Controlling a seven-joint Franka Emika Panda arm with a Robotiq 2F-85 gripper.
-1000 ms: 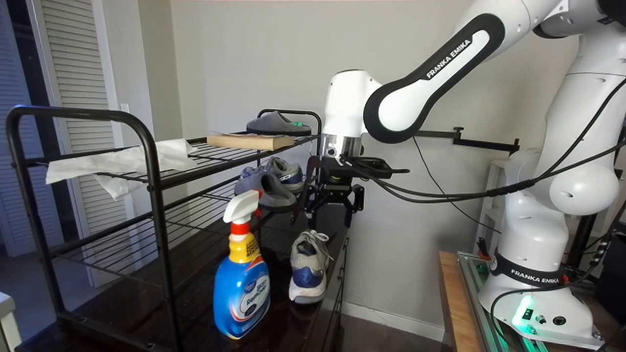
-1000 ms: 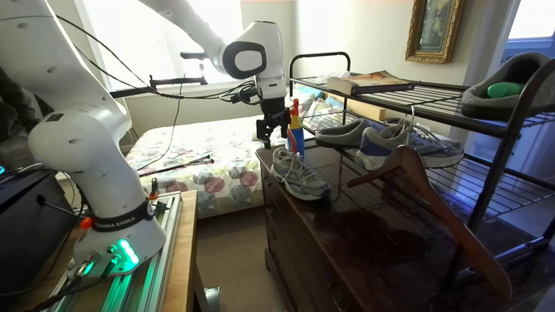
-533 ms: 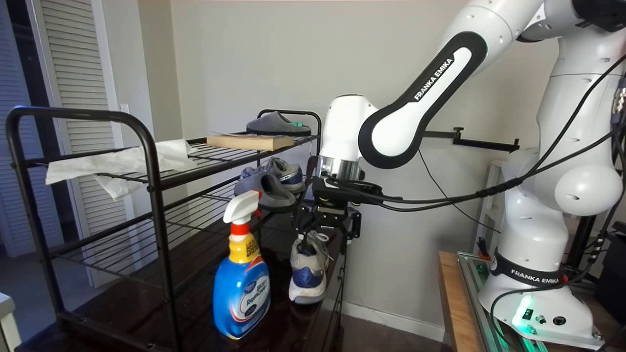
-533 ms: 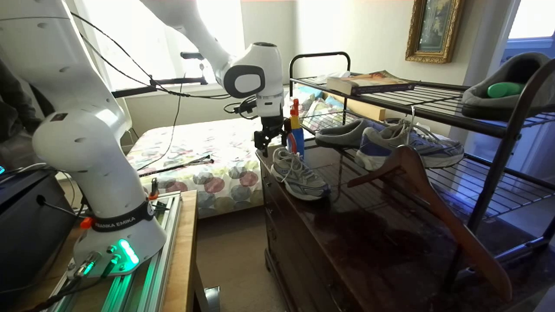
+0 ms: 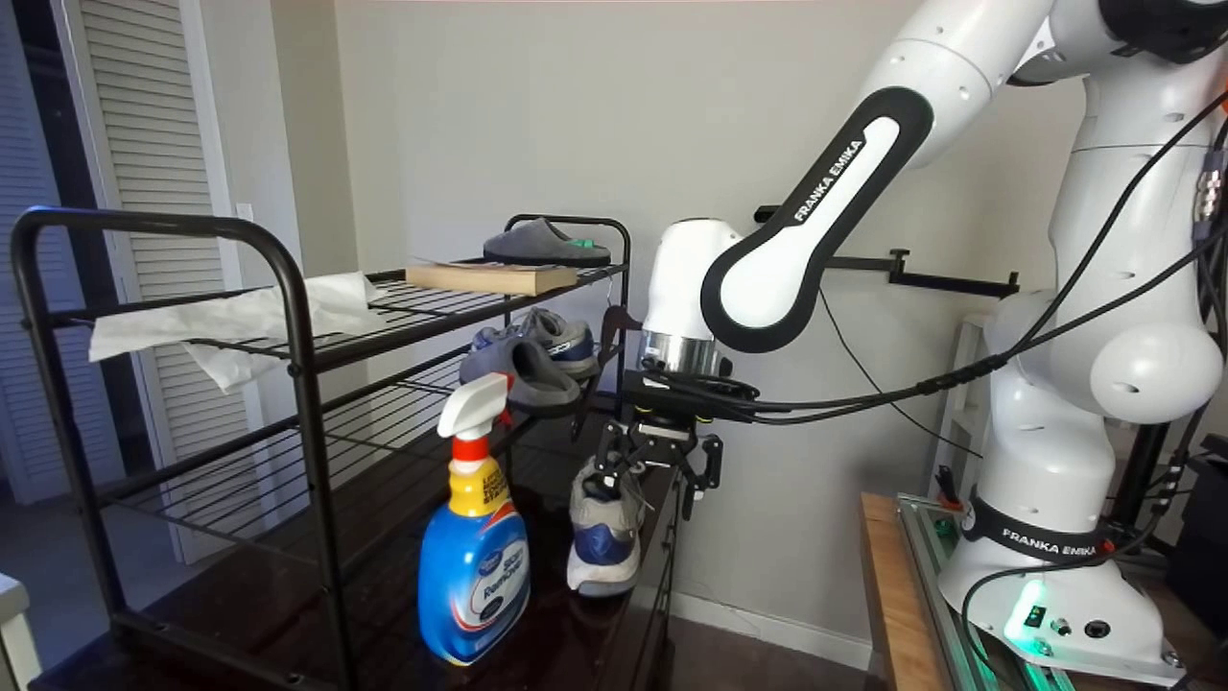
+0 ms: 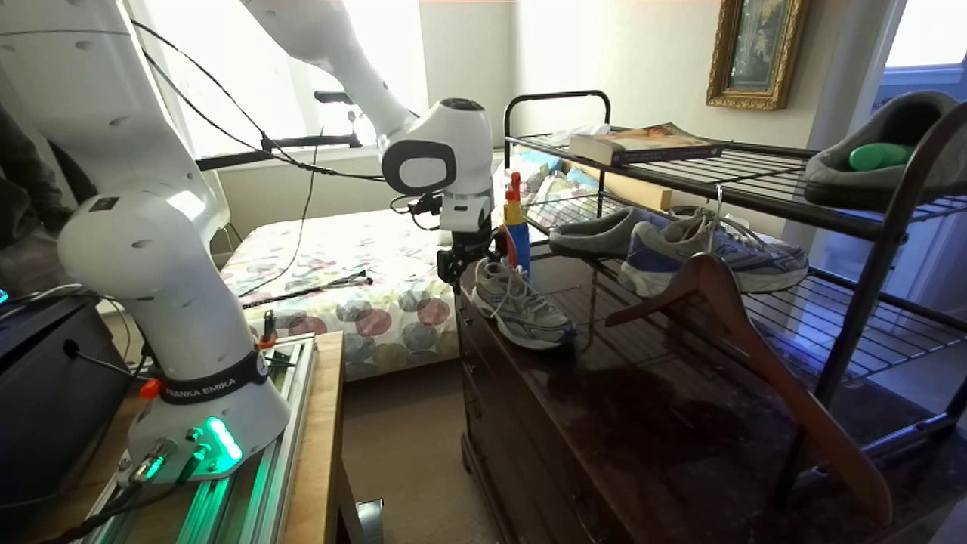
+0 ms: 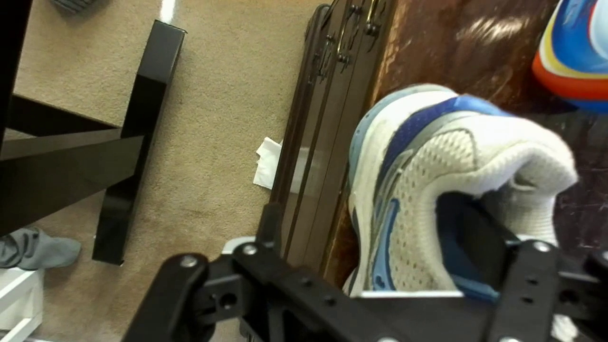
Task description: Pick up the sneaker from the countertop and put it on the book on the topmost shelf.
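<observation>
Sneaker (image 5: 602, 547): we log it on the table (image 6: 642, 408), near its drawer-side edge.
Tool (image 5: 647, 495): over that edge; we note fingers apart, one in the sneaker's opening.
Book (image 6: 653, 145): on topmost shelf (image 6: 770, 204), above table.

Home, a bedroom. In an exterior view: bed (image 6: 374, 321) with a circle-print pattern on the far side, bright window (image 6: 200, 45) beyond it, gilt-framed picture (image 6: 758, 45) hung far right, dark wood dresser (image 6: 634, 400) near right. Louvered doors (image 5: 153, 144) far left in an exterior view. Wrist view: metal drawer pulls (image 7: 371, 29) on the dresser, tan carpet (image 7: 213, 118) below. Also household clothing stuff: gray slippers (image 6: 593, 234) on a black wire rack (image 5: 312, 422), wooden hanger (image 6: 714, 279) hooked onto it.
</observation>
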